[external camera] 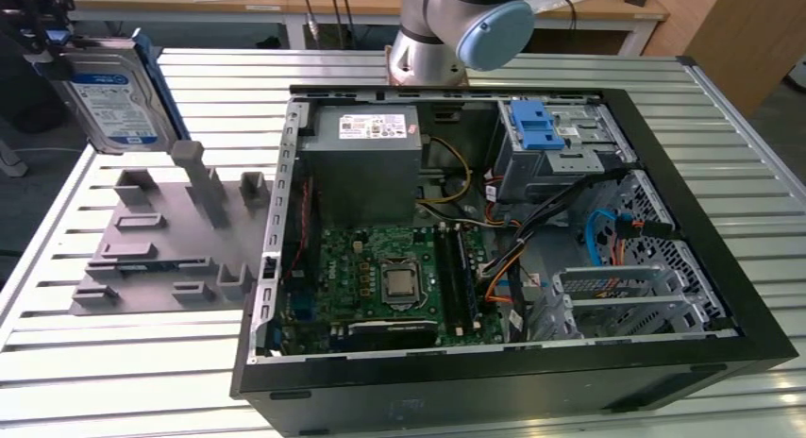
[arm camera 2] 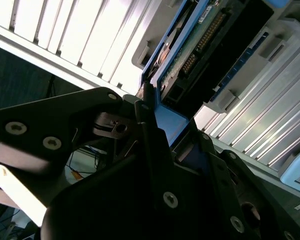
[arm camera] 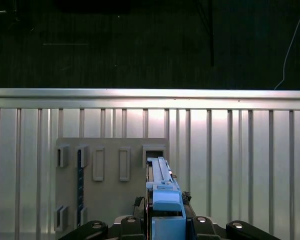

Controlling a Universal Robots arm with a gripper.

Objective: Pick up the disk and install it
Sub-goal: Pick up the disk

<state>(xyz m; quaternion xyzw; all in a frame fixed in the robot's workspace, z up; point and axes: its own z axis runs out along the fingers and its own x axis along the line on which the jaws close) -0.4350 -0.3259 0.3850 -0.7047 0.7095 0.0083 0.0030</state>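
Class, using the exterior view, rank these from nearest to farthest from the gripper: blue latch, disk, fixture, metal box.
1. Disk: held in the gripper, at the exterior view's far left.
2. Fixture: on the table, outside the case on its left.
3. Metal box: inside the case, on its left side.
4. Blue latch: inside the case, farther right.

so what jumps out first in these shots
The blue-framed disk is held upright above the slatted table at the exterior view's upper left, clamped in the gripper. At the centre lies the open computer case, its green motherboard exposed. On the exterior view's left beside it lies a grey fixture plate with raised holders.
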